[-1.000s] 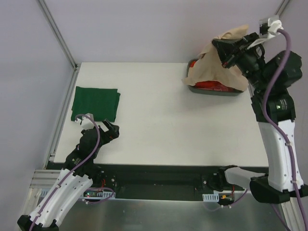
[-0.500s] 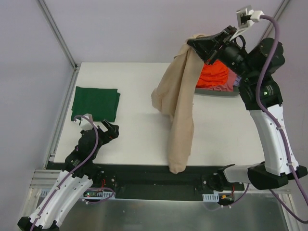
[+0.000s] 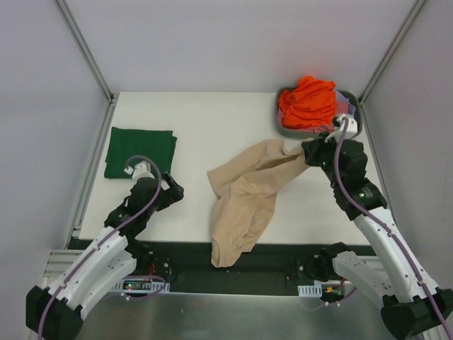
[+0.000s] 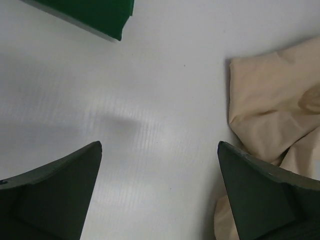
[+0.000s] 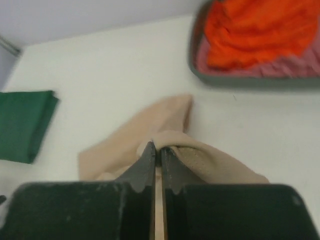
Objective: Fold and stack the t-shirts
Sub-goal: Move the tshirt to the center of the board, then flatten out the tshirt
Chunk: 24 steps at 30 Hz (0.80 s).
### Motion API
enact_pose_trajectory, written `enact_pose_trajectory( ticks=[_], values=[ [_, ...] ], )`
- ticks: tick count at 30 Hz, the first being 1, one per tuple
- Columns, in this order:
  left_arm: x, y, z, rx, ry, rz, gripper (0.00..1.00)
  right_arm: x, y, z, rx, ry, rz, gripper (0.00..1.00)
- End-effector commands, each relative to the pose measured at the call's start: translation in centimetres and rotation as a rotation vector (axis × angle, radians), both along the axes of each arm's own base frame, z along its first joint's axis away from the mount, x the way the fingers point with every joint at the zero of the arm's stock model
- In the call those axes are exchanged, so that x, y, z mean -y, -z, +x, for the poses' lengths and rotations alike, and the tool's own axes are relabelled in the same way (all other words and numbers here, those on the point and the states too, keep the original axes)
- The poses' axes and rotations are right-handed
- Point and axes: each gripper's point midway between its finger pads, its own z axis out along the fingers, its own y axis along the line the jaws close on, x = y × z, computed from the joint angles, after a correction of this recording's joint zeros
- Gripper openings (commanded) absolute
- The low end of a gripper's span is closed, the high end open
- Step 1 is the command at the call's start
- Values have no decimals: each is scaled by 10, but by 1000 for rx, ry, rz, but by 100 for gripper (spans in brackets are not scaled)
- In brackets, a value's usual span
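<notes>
The beige t-shirt (image 3: 244, 191) lies crumpled across the table's middle, its lower end hanging over the front edge. My right gripper (image 3: 308, 151) is shut on its upper right end; in the right wrist view the closed fingers (image 5: 158, 150) pinch a fold of the beige cloth (image 5: 200, 155). The dark green t-shirt (image 3: 140, 151) lies folded at the left; its corner shows in the left wrist view (image 4: 100, 15). My left gripper (image 3: 172, 191) is open and empty, low over the bare table left of the beige shirt (image 4: 272, 110). Orange t-shirt (image 3: 308, 101) and a pink one (image 5: 280, 65) fill the tub.
The grey tub (image 3: 354, 127) stands at the back right corner of the white table (image 3: 205, 120). Metal frame posts rise at the back left and back right. A black rail runs along the table's front edge.
My right gripper pulled the beige shirt out of the tub, swung it up and leftward, then lowered it onto the table's middle. The left gripper moved slightly right.
</notes>
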Motion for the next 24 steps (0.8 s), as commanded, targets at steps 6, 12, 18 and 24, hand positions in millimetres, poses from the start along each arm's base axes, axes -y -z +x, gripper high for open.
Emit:
enact_pose_trajectory(
  ticks=[6, 12, 18, 24],
  values=[
    [73, -5, 76, -167, 189, -14, 99, 92, 135, -19, -266, 448, -85, 1],
    [120, 22, 102, -318, 317, -70, 87, 94, 149, -21, -310, 417, -135, 1],
    [146, 51, 111, -399, 342, -63, 75, 98, 158, -22, -343, 425, -159, 1],
    [162, 70, 112, -452, 376, -71, 6, 112, 168, -23, -373, 492, -198, 1]
  ],
)
